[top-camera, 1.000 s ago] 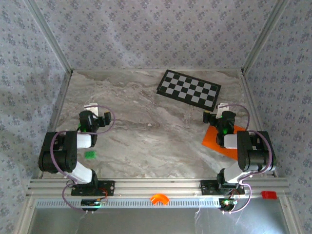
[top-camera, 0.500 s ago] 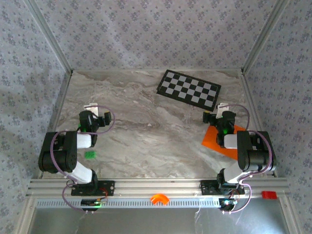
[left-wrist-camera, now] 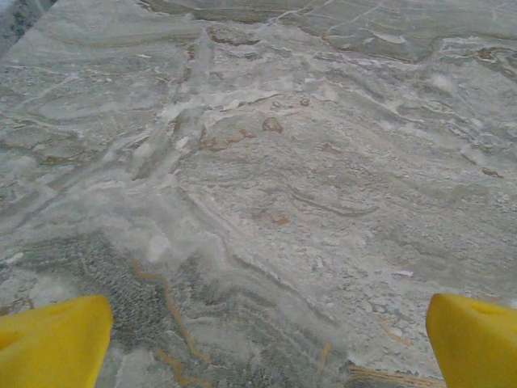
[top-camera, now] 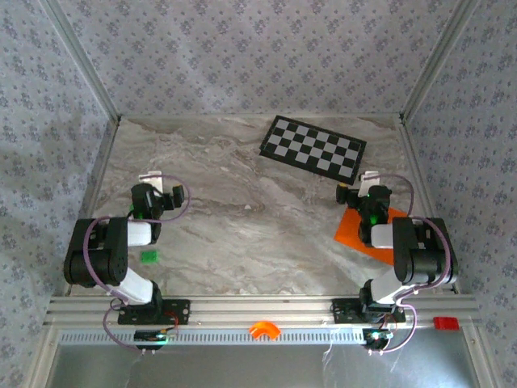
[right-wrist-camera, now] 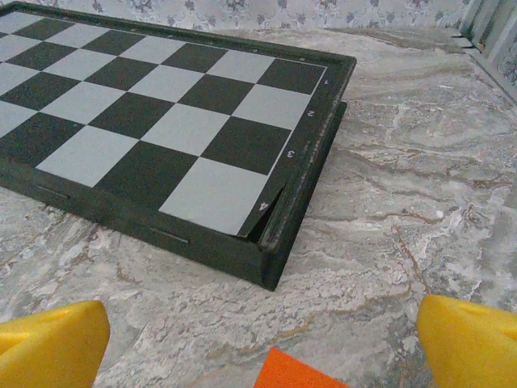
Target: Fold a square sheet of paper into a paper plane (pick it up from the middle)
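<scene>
As both grippers are kept wide open and nothing is held, the risks are judged from the layout alone. On the left, the left gripper (top-camera: 155, 192) is held over the bare marble table (top-camera: 242, 234), with its yellow fingers (left-wrist-camera: 52, 339) spread far apart. A small green piece (top-camera: 149, 255) lies near this arm and could be swept away if the arm is swung low.

On the right, the square sheet of paper (top-camera: 353, 229) lies flat at the near right of the table, partly covered by the right arm. One corner of it is seen just before the right gripper (top-camera: 362, 190), between its widely parted fingers (right-wrist-camera: 48, 343). Because the sheet is thin and flat, it may be pushed along instead of lifted. It may also be creased wrongly if it is pinched at a corner and not in the middle. The near corner of the checkerboard (top-camera: 313, 146) lies close ahead and could be struck if the reach is made too far forward.

Wide free marble is found between the two arms, and it seems suited for folding. At the far right, the wall (top-camera: 452, 162) is near, so little room is left there.
</scene>
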`<control>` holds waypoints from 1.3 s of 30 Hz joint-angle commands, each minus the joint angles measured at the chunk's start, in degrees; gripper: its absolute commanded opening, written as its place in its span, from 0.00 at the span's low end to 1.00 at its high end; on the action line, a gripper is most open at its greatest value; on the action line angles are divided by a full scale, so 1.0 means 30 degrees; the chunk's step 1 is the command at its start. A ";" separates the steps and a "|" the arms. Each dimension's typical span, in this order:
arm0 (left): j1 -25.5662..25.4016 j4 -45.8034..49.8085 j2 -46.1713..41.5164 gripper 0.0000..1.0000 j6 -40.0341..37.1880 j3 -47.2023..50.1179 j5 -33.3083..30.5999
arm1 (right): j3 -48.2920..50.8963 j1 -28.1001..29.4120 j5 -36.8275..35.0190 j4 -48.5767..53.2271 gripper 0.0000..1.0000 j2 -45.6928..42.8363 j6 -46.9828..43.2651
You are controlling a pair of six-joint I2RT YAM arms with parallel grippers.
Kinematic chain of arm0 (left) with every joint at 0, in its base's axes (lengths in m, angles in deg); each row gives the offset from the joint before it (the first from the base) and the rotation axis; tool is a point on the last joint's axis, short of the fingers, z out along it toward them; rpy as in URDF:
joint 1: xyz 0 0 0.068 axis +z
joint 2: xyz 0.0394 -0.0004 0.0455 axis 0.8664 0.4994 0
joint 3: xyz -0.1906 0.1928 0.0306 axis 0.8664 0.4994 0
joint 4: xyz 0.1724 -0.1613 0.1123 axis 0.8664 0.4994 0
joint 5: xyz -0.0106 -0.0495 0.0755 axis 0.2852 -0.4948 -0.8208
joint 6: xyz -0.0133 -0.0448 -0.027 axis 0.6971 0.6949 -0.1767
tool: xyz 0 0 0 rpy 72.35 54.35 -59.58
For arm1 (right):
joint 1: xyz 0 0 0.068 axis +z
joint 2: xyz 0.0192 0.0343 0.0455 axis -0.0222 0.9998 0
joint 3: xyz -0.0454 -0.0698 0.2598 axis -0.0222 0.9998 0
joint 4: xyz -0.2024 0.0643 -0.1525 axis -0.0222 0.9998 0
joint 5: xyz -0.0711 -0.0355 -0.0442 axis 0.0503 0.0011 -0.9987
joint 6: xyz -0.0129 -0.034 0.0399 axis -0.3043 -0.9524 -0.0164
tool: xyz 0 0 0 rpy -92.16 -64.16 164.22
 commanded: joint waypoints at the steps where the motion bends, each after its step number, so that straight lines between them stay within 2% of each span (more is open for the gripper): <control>1: -0.0885 -0.0781 -0.1101 1.00 -0.0422 0.0040 -0.2347 | 0.0792 0.0234 -0.0824 -0.1156 1.00 -0.1223 -0.0282; 3: -0.1137 0.1778 -0.2819 1.00 -0.0407 -0.0328 -0.2623 | 0.0213 0.0105 -0.0943 0.1633 1.00 -0.2846 0.0121; 6: -0.1031 0.4725 -0.4934 1.00 0.1193 -0.0636 -0.2906 | -0.1859 -0.0335 -0.2346 0.8991 1.00 -0.5612 0.2774; 9: -0.0806 0.8535 -0.7958 1.00 0.2622 -0.1505 -0.2095 | -0.4649 -0.0465 -0.3166 1.5602 1.00 -0.7249 0.4811; 11: -0.0715 1.0989 -0.9784 1.00 0.3807 -0.2307 -0.1939 | -0.6139 -0.0549 -0.2467 1.8814 1.00 -0.7803 0.6410; 13: -0.0485 1.3084 -1.1312 1.00 0.4515 -0.3194 -0.0980 | -0.7298 -0.0814 -0.0356 2.1518 1.00 -0.8205 0.8896; 14: -0.0421 1.4070 -1.1886 1.00 0.4633 -0.3664 -0.0771 | -0.7656 -0.1040 0.0856 2.2304 1.00 -0.8361 0.9232; 17: -0.0376 1.7635 -1.3290 1.00 0.5725 -0.5137 -0.1373 | -0.7134 -0.1782 0.4931 2.2079 1.00 -0.8990 1.0007; 19: -0.0326 2.0749 -1.4042 1.00 0.8648 -0.5972 -0.3106 | -0.6330 -0.2065 0.7362 2.0236 1.00 -0.9318 1.1121; 20: -0.0159 2.0736 -1.4395 1.00 0.8462 -0.5880 -0.2191 | -0.6068 -0.1870 0.8640 1.9358 1.00 -0.9381 1.1611; 22: -0.0115 2.1015 -1.4880 1.00 0.8067 -0.5757 -0.0804 | -0.6045 -0.0955 0.9517 1.8782 0.99 -0.9137 1.2016; 24: -0.0113 2.1184 -1.5083 1.00 0.8655 -0.5663 -0.0392 | -0.6679 0.0269 0.9141 1.9675 0.97 -0.8477 1.1778; 29: -0.0156 2.1409 -1.4333 1.00 0.8209 -0.6038 0.2226 | -0.8497 0.3593 0.8403 2.1773 0.88 -0.5450 1.1288; 33: -0.0200 2.2043 -1.3262 1.00 0.7972 -0.6616 0.2417 | -0.9216 0.5553 0.7945 2.1900 0.82 -0.3384 1.1814; 34: -0.0201 2.2114 -1.3114 1.00 0.7871 -0.6685 0.2529 | -0.9564 0.6098 0.7518 2.1966 0.77 -0.3035 1.1635; 36: -0.0200 2.2056 -1.2862 1.00 0.7787 -0.6700 0.2575 | -1.0513 0.6668 0.4147 2.4666 0.77 -0.3003 1.1288; 39: -0.0215 2.1891 -1.2820 1.00 0.7887 -0.6535 0.2916 | -1.0114 0.5846 0.1405 2.6841 0.81 -0.3708 1.1937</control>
